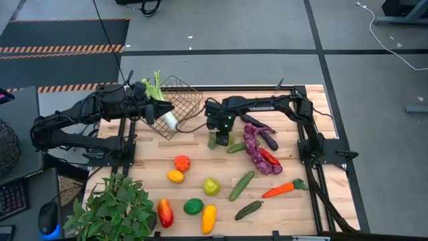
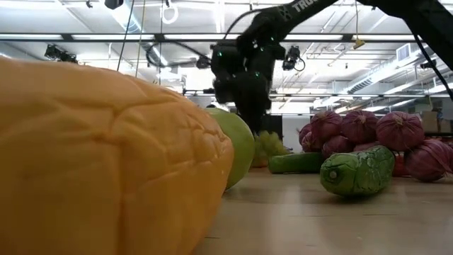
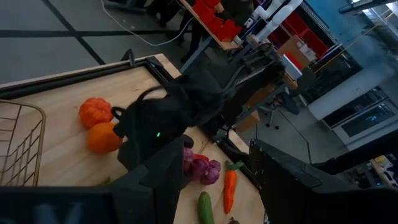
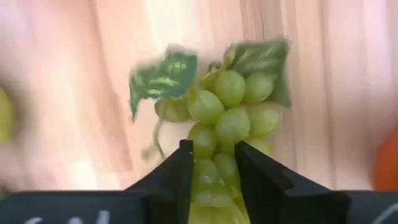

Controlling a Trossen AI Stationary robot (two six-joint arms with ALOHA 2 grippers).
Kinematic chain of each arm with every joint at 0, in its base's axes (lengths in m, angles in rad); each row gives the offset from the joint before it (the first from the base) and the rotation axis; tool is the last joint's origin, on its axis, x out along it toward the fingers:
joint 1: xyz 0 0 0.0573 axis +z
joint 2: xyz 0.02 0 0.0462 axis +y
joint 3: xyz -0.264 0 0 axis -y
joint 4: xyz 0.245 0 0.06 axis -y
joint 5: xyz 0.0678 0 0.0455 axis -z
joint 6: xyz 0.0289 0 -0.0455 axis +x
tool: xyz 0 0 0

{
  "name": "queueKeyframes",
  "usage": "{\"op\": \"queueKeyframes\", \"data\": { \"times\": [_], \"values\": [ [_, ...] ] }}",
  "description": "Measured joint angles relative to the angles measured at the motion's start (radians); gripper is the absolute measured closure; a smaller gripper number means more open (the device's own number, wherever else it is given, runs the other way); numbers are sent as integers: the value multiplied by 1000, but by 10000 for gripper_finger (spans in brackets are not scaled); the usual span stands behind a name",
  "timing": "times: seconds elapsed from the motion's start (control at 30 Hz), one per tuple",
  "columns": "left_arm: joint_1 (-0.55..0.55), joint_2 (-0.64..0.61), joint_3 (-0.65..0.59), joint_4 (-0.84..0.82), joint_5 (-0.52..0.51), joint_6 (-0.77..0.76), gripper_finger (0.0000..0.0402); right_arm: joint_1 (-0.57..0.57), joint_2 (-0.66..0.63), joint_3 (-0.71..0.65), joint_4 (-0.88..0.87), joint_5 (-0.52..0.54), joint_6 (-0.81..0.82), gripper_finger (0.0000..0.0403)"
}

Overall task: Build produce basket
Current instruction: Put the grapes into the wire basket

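The wire basket stands at the table's far left, its mesh showing beside my left gripper. A celery stalk lies in its left corner, leaves over the rim. My left gripper hovers at that corner, open, with nothing between its fingers. My right gripper is at mid-table, pointing steeply down, shut on a bunch of green grapes. The other produce lies scattered over the table. My right gripper pinches the green grape bunch at one end, away from its leaves, between the two fingers. The fingers come from above, slanting down. The leafy end lies beyond the fingertips over the wooden tabletop.
Red onions, an eggplant and a small cucumber lie close to the right gripper. Nearer the front are cucumbers, a carrot, a green apple and orange, yellow and red pieces. A leafy plant fills the near left corner.
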Motion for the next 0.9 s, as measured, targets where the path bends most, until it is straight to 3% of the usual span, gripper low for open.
{"op": "queueKeyframes", "data": {
  "times": [0.5, 0.9],
  "values": [
    [-13, 0, 0, 11, 0, -2, 212, -80, 0, 410, 34, 42, -14, 362],
    [-12, 0, 0, 59, -7, 5, 212, -141, 41, 420, 510, 39, 194, 362]
  ]
}}
